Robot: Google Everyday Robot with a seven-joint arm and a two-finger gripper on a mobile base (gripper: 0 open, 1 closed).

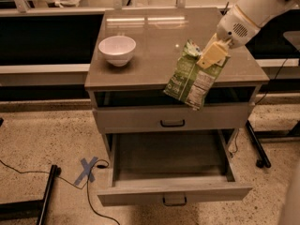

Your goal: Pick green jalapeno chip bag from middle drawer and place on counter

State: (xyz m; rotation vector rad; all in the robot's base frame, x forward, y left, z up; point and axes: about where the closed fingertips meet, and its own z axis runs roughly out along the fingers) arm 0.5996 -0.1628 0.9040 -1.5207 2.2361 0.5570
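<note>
Chip bag (192,78), green jalapeno, is seen hanging tilted in the air, clamped at its upper edge by the gripper (212,56), whose yellowish fingers are closed on the foil. In the camera view the bag overlaps the front right edge of the tabletop (159,46); its lower corner is seen against the closed upper drawer (172,118). The middle drawer (173,192) is pulled out below and nothing is seen in it. A white bowl (116,49) sits well apart on the left. The pick is judged done and the transfer under way. Next, the bag should be carried inward over bare tabletop, lowered, then released.
</note>
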